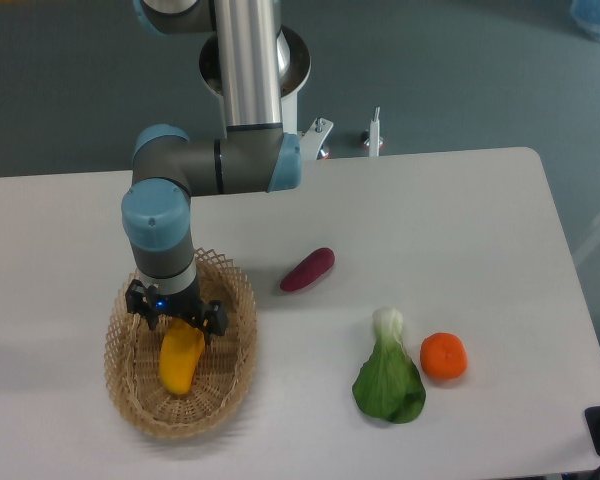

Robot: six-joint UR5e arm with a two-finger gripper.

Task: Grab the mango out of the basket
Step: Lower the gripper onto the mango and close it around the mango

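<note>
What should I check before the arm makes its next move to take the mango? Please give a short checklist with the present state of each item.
1. Mango lies in the basket: ok.
2. Gripper is above the mango's upper end: ok.
3. Jaws open, one on each side of the fruit: ok.
4. Jaws low enough to close on the mango: cannot tell from this view.
5. Jaws free of the basket rim: cannot tell.
6. Sweet potato, bok choy and orange lie away from the basket: ok.
</note>
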